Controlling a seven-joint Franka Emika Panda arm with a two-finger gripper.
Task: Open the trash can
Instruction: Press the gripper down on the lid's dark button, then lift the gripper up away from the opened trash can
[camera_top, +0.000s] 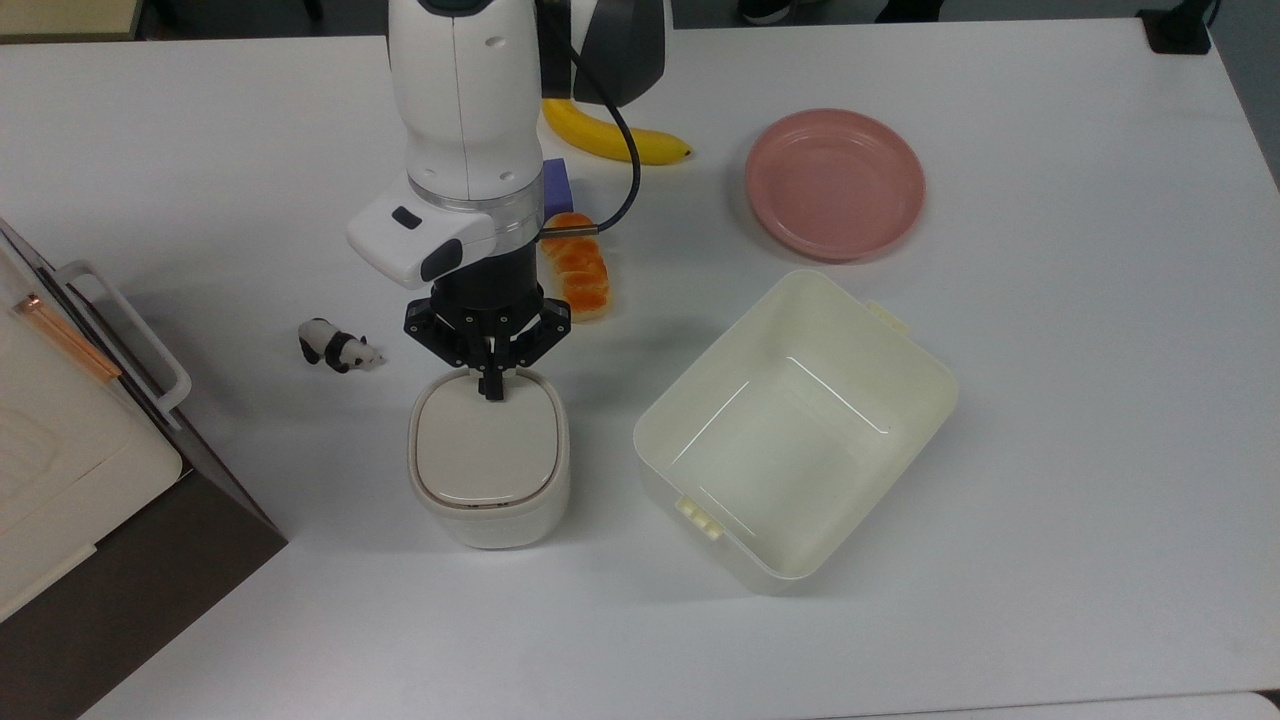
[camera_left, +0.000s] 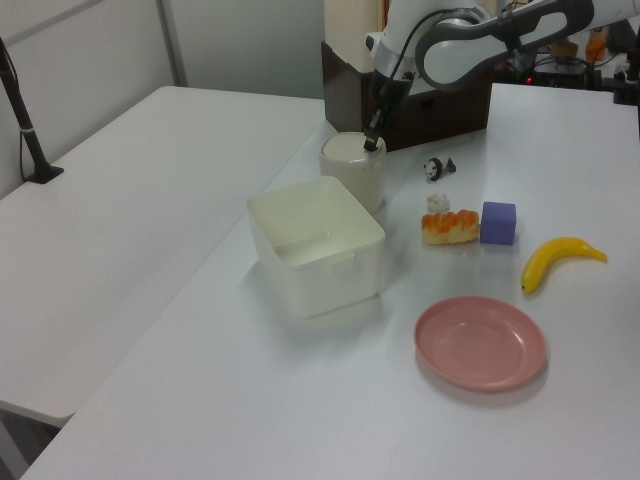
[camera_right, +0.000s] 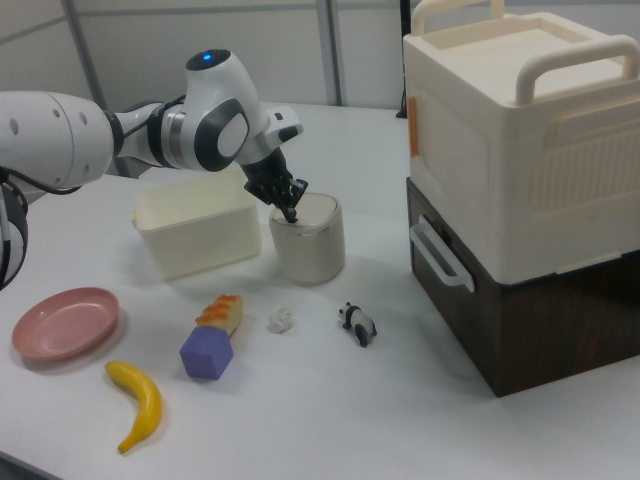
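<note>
The trash can (camera_top: 489, 460) (camera_left: 352, 170) (camera_right: 308, 242) is a small cream-white rounded-square bin with a flat beige lid (camera_top: 487, 440), which lies closed. My gripper (camera_top: 491, 388) (camera_left: 370, 143) (camera_right: 292, 213) points down at a slight tilt with its black fingers pressed together, shut on nothing. The tips touch the lid's edge on the side toward the arm, where the black push button sits hidden beneath them.
A larger lidless cream tub (camera_top: 797, 425) stands close to the top view's right of the bin. A toy panda (camera_top: 339, 347), a bread piece (camera_top: 579, 268), a purple block (camera_top: 556, 183), a banana (camera_top: 610, 130) and a pink plate (camera_top: 834, 183) lie around. A cream and brown cabinet (camera_top: 70, 440) fills the top view's left edge.
</note>
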